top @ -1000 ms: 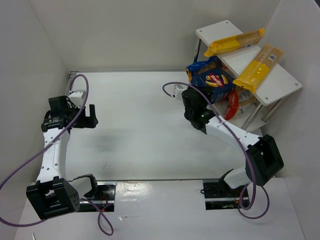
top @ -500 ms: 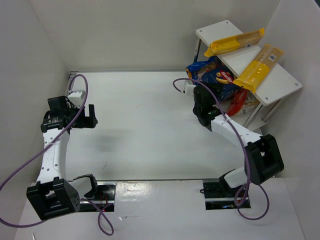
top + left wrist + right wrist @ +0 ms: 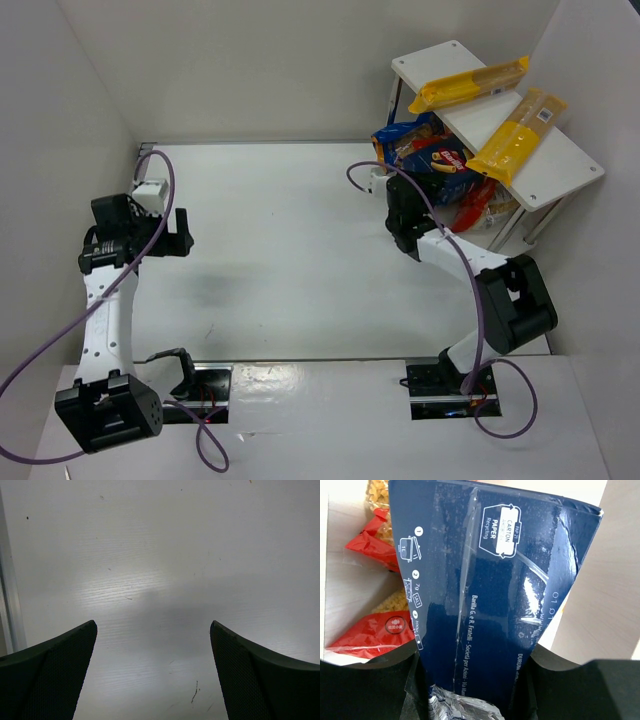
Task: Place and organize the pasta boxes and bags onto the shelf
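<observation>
My right gripper (image 3: 420, 190) is shut on a dark blue pasta box (image 3: 445, 168), holding it at the front of the white shelf's (image 3: 560, 170) lower tier. In the right wrist view the box (image 3: 495, 580) fills the space between my fingers, with red pasta bags (image 3: 370, 630) to its left on the lower board. A second blue box (image 3: 405, 135) stands just behind the held one. Two long yellow bags (image 3: 468, 83) (image 3: 515, 135) lie on the top board. A red bag (image 3: 478, 205) shows under the top board. My left gripper (image 3: 178, 232) is open and empty over bare table (image 3: 155, 630).
White walls enclose the table on the left, back and right. The shelf stands in the back right corner, close to the right wall. A metal strip runs along the table's left edge (image 3: 10, 610).
My right gripper carried the blue box rightward and back toward the shelf's lower tier, and the right arm folded closer to the shelf. The left arm shifted only slightly.
</observation>
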Motion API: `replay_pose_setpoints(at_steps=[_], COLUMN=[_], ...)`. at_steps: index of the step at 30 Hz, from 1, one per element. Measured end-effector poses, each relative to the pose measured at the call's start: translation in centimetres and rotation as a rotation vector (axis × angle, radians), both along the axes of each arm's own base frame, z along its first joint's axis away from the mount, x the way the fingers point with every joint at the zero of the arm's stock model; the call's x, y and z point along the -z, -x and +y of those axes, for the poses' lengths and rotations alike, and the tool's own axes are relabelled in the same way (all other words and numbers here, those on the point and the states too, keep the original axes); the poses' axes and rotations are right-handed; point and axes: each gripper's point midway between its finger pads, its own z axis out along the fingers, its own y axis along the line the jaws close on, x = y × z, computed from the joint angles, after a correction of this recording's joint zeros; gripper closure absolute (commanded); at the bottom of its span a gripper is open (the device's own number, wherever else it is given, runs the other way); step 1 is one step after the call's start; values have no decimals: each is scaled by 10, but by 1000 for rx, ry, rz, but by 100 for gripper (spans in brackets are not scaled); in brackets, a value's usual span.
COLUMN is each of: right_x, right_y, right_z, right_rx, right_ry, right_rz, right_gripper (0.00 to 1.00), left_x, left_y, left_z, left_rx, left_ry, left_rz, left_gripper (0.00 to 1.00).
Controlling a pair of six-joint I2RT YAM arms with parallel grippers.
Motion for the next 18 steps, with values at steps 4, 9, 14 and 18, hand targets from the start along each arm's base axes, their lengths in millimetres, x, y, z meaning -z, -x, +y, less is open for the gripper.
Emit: replay_pose_setpoints(at_steps=[4,9,14,18], right_x=[7,8,6,5], right_y=[-6,-11,-9,-10], right_z=[0,-1,8,17], right_rx=[3,5,-5,-24], right_ry=[20,40,46,44], right_rz=[7,-4,-8,-12], right_gripper=[100,100,100,100], left_x=[-7,-11,-12,-12], left_y=[2,3,4,4], left_z=[-1,-1,-1,-1], left_rx=[0,0,0,0], left_ry=[-8,-13,-14,-14], left_rz=[-26,-42,-44,-44], left_gripper=[1,1,1,1])
